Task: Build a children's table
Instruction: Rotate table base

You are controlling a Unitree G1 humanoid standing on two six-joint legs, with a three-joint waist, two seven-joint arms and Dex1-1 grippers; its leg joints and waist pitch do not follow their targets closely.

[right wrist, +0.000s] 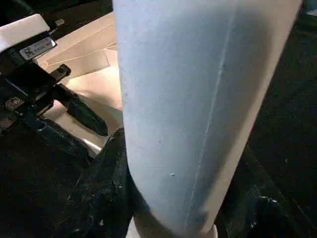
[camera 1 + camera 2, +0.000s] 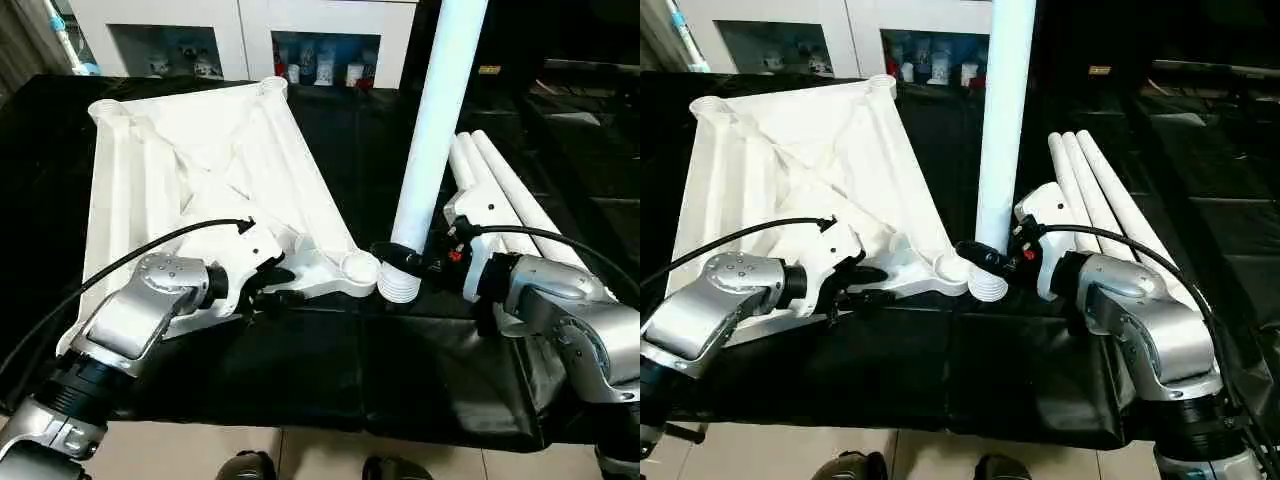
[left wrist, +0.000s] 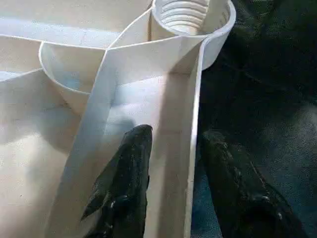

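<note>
The left gripper [image 2: 272, 285] straddles the near rim of the white tabletop [image 2: 190, 160], one black finger [image 3: 126, 183] inside the rim wall and the other outside it over the black cloth [image 2: 330, 370], the jaws partly open with the thin wall between them. The tabletop lies underside up, ribs showing, its long axis running from the robot toward the glass-door cabinet [image 2: 240, 30]. Its near corner socket [image 2: 358, 266] (threaded inside) opens upward just beside the held table leg [image 2: 435, 130]. The right gripper [image 2: 400, 258] clasps that leg near its ribbed lower end, jaws closed around it; the leg stands nearly upright. Three more legs [image 2: 505, 195] lie side by side, pointing away. A small label [image 1: 37, 45] on the left gripper's housing is unreadable.
</note>
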